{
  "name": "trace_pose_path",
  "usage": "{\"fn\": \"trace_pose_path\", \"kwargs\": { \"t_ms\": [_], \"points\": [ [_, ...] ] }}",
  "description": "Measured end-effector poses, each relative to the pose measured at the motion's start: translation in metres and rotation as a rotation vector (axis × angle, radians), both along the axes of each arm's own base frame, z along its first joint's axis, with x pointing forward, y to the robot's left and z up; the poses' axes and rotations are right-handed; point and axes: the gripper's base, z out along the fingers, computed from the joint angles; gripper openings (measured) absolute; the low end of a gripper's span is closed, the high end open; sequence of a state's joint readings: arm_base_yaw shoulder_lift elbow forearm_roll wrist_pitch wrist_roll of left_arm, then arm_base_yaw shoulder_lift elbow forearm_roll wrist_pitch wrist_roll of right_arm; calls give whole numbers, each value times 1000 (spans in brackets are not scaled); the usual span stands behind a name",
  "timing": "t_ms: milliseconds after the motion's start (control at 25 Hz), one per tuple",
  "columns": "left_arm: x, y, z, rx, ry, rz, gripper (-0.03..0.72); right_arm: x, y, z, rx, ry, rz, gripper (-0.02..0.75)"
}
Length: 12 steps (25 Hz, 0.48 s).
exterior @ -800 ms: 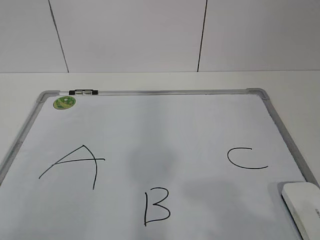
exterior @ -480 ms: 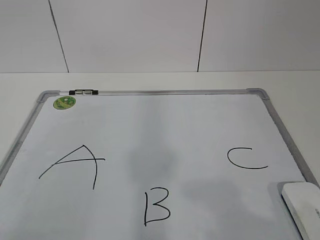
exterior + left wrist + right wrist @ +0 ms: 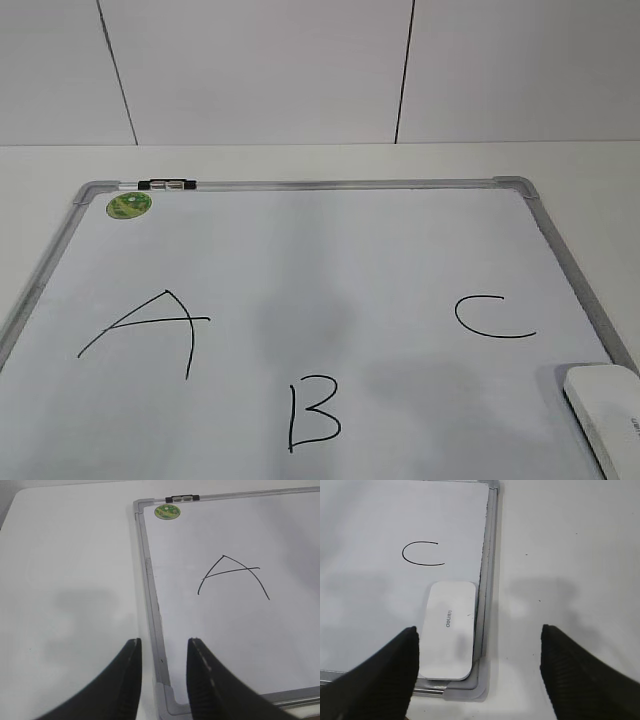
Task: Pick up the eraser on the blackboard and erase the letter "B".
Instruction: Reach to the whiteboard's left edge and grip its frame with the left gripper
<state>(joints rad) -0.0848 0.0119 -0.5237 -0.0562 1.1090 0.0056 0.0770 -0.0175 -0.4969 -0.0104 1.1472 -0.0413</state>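
Note:
The blackboard (image 3: 320,250) is a white board with a grey frame lying flat on the table. The black letter "B" (image 3: 313,412) is drawn at its near middle. The white eraser (image 3: 608,412) lies in the board's near right corner; it also shows in the right wrist view (image 3: 449,629). My right gripper (image 3: 479,645) is open wide and empty, above the board's corner, with the eraser by its left finger. My left gripper (image 3: 163,647) is open and empty over the board's near left corner. Neither gripper shows in the exterior view.
A black "A" (image 3: 145,332) is at the left and a black "C" (image 3: 490,317) at the right of the board. A green sticker (image 3: 129,205) and a small black-and-silver clip (image 3: 167,184) sit at the far left corner. White table (image 3: 70,580) surrounds the board.

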Motion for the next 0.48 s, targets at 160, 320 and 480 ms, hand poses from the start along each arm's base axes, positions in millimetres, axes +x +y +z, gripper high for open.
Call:
{"fn": "trace_pose_path", "kwargs": {
  "t_ms": [160,320,480],
  "points": [
    [0,0,0,-3,0,-2,235,0,0,0,0,0,0,584],
    [0,-4,0,-36,2,-25,235,0,0,0,20,1,-12,584],
    [0,-6,1,-63,-4,-41,235,4,0,0,51,31,-34,584]
  ]
}}
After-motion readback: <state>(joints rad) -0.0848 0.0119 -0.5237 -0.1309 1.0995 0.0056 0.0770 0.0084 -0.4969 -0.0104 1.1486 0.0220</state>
